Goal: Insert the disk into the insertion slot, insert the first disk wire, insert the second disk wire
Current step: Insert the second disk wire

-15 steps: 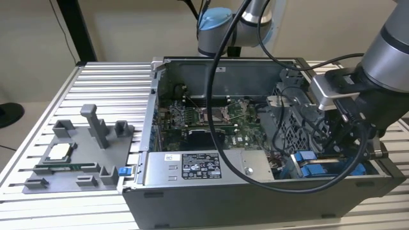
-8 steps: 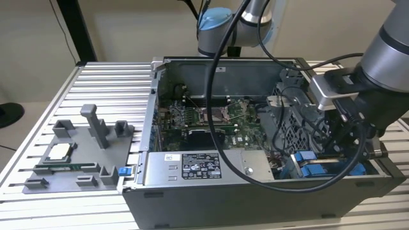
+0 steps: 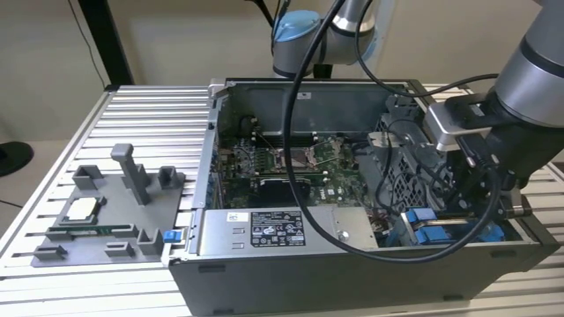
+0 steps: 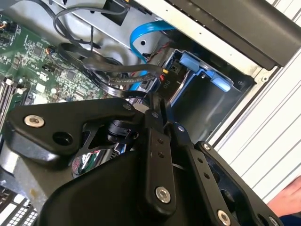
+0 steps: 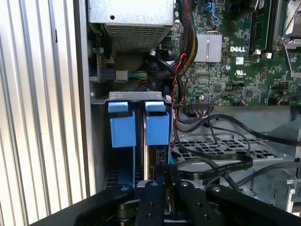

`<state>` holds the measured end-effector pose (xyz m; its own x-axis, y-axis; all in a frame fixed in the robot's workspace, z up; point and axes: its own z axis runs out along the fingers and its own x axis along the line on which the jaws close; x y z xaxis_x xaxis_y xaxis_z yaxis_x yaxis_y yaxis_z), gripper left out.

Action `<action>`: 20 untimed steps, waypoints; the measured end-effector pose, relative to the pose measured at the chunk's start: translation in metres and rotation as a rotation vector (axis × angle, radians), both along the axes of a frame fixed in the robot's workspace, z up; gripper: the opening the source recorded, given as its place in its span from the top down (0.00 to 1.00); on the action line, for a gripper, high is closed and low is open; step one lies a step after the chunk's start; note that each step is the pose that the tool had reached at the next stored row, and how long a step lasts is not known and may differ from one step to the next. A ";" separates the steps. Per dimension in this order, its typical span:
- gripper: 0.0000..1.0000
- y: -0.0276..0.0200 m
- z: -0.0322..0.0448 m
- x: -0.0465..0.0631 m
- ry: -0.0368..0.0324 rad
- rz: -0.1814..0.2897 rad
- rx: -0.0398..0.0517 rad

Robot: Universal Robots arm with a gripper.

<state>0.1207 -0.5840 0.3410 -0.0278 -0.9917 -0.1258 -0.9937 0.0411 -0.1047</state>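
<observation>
1. Nearest the camera in both wrist views is the black pincer (image 5: 165,188), its two fingers drawn close together. They seem to pinch a thin dark part, perhaps a wire's plug, though what it is cannot be made out.
2. Straight ahead of the fingertips lies the slot (image 5: 137,101), a grey metal bay with two blue latch tabs (image 5: 157,123) side by side. Its long axis runs in line with the pincer's reach.
3. The disk (image 5: 154,165) appears to sit already in the bay, a dark edge showing just beyond the fingertips between the blue rails.
4. Black wires (image 5: 221,162) loop beside the pincer over a perforated cage; a blue ribbon wire (image 4: 141,35) curves close by. These crowd the approach.
5. The grey power box (image 3: 277,228) stands well apart, and the computer case (image 3: 352,271) rests on the ribbed surface (image 3: 132,125).
</observation>
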 end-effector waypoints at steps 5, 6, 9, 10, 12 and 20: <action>1.00 0.0001 -0.0035 0.000 0.0000 -0.006 -0.0002; 1.00 0.0001 -0.0043 0.000 -0.0001 -0.007 -0.0003; 1.00 0.0001 -0.0064 0.000 -0.0008 -0.008 -0.0009; 1.00 0.0001 -0.0065 0.000 -0.0011 -0.009 -0.0007; 1.00 0.0001 -0.0070 0.000 -0.0017 -0.009 0.0000; 0.00 0.0002 0.0063 0.000 -0.0008 -0.009 0.0010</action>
<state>0.1205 -0.5838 0.3473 -0.0364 -0.9913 -0.1269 -0.9932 0.0499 -0.1054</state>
